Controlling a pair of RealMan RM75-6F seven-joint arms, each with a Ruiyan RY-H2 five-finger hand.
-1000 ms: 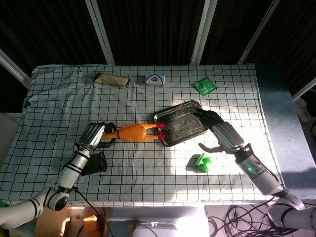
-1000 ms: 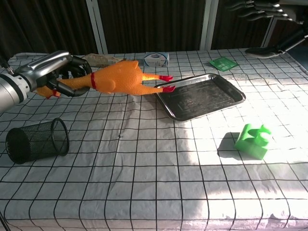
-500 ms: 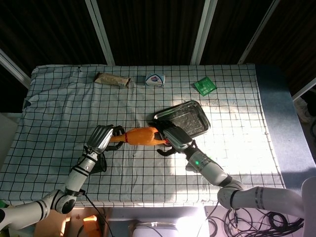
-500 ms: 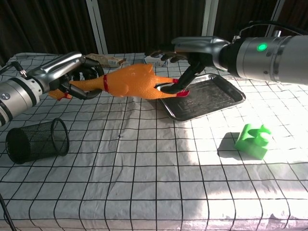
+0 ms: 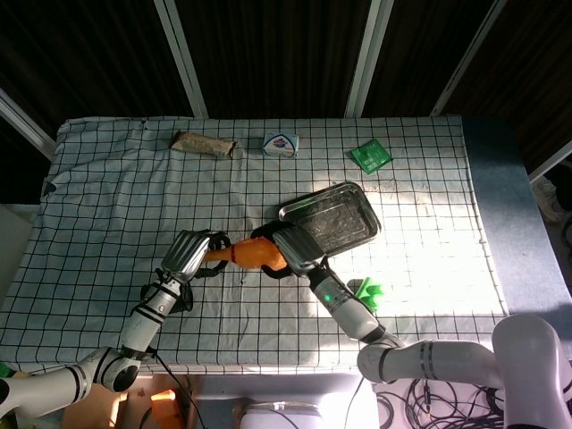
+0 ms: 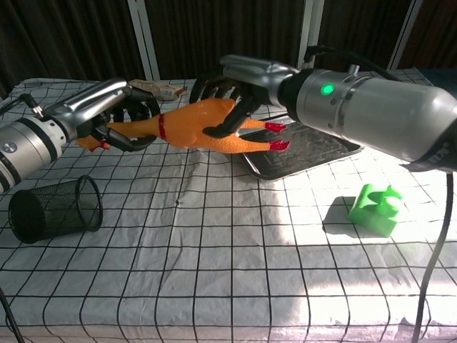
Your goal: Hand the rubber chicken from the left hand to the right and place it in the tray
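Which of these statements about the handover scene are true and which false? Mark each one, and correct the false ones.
1. Both hands grip the rubber chicken. True: the left hand holds its neck, the right hand its body.
2. The chicken lies in the tray. False: it is held in the air beside it.
3. The mesh cup stands upright. False: it lies on its side.
4. A green block sits on the cloth near the tray. True.
5. The chicken's feet are red. True.
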